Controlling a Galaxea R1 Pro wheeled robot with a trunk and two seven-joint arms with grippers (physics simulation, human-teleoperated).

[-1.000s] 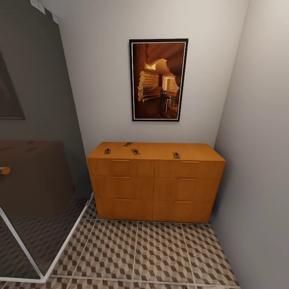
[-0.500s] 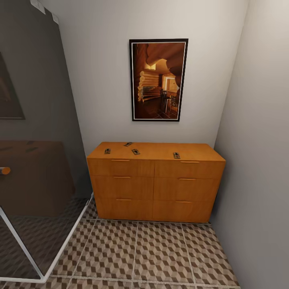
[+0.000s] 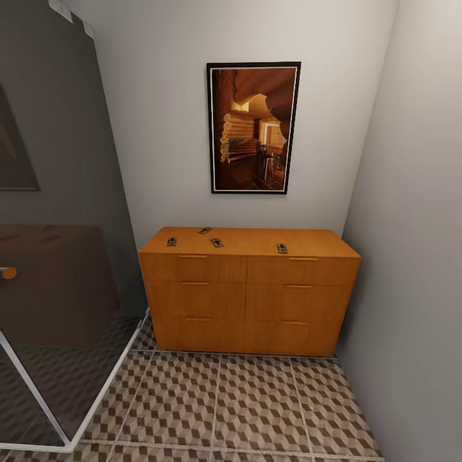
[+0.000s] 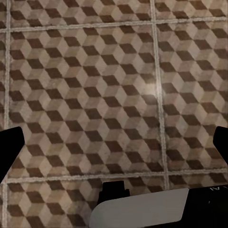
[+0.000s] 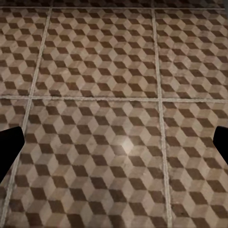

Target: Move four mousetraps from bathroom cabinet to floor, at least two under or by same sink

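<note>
Both grippers' jaws spread wide, empty, above the bathroom floor. Orange cabinet against the wall; four mousetraps lie on its top. Advisable: approach squarely, then take the nearest trap first.

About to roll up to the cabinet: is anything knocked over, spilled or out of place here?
Nothing stands out. Four mousetraps lie flat on the cabinet top, angled differently; drawers shut, bathroom floor unspilled.
</note>
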